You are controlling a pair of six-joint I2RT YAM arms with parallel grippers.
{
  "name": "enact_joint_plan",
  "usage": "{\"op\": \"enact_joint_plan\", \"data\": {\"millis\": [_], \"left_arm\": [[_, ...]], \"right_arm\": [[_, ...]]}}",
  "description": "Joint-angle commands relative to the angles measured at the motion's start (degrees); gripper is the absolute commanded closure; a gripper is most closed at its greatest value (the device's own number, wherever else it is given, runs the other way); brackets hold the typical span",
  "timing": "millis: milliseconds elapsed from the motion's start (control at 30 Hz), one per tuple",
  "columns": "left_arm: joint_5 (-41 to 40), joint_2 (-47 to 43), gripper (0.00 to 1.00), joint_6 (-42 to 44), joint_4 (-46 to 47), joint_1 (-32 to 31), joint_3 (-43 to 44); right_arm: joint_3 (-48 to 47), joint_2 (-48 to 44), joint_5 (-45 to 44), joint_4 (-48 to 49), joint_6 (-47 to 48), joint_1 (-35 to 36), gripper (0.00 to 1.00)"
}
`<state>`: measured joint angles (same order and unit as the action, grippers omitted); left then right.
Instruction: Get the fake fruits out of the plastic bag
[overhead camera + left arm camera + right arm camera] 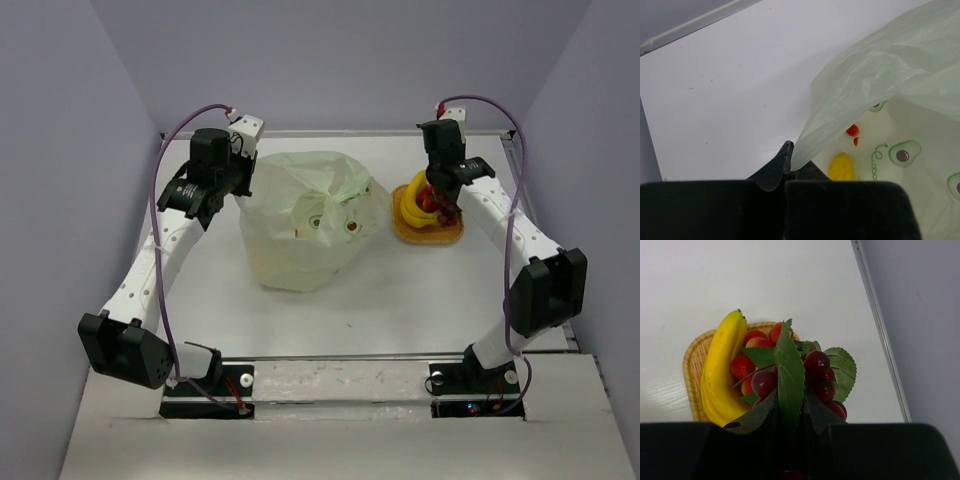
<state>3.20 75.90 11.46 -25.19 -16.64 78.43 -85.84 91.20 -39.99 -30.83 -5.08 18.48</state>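
Fake fruits (425, 205) were piled in a shallow tan basket (432, 237) just to the right of the plastic bag (300, 225), close to it but not touching. The plastic bag sat puffed up on the white table (400, 300), with little avocado pictures printed on it. The left gripper (792, 160) was at the bag's left side, and its jaws were closed tight on a thin fold of the bag's edge. Under that lifted fold, inside the bag, a yellow piece (842, 167) showed, with a small red bit (852, 130) just above it; I could not tell if the red bit was a fruit or a printed mark. To the right of the bag, the right gripper (790, 410) hung over the basket. Its jaws were pinched on the grape bunch (817, 372) at the stem, where a long green leaf (790, 375) stuck out between the fingers. In the basket, yellow bananas (720, 375) lay on the side nearer the bag, and red pieces (742, 365) sat between the bananas and the grapes.
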Motion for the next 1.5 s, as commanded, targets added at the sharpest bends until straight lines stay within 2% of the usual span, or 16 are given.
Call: {"op": "enact_joint_plan", "data": {"millis": [0,100,333,433,467,633,800,1100,1267,1467], "left_arm": [[0.4,-2.5,1.0,0.3,1.0,0.2,-0.6],[0.3,-2.5,1.0,0.3,1.1,0.2,-0.8],[0.6,-2.7,1.0,0.2,1.0,0.2,-1.2],[0.7,-2.7,1.0,0.3,1.0,0.2,-1.4],[0.7,-2.8,1.0,0.3,1.0,0.2,-1.4],[0.8,-3.0,1.0,0.5,0.9,0.3,-1.8],[1.3,-2.9,1.0,0.5,0.8,0.3,-1.8],[2.2,-2.9,1.0,0.0,0.8,0.2,-2.2],[2.4,-2.9,1.0,-0.1,0.8,0.2,-2.2],[2.9,-2.9,1.0,-0.1,0.3,0.2,-1.8]], "right_arm": [[-0.7,1.4,2.9,3.8,3.2,-0.4,0.99],[-1.7,4.2,2.8,3.9,3.4,-0.4,0.97],[-4.8,10.1,3.4,4.5,4.3,-0.9,0.78],[-5.2,12.0,3.6,4.5,4.3,-0.9,0.65],[-5.2,12.3,3.6,4.5,4.4,-0.9,0.57],[-4.2,12.0,3.4,4.4,4.4,-0.9,0.39],[-3.5,11.9,4.0,4.5,4.4,-0.9,0.37],[-6.9,10.0,8.7,2.4,4.4,-0.9,0.25],[-10.6,9.6,11.4,0.1,6.0,-0.9,0.13],[-12.1,8.1,13.0,-1.7,5.3,-0.9,0.07]]}}
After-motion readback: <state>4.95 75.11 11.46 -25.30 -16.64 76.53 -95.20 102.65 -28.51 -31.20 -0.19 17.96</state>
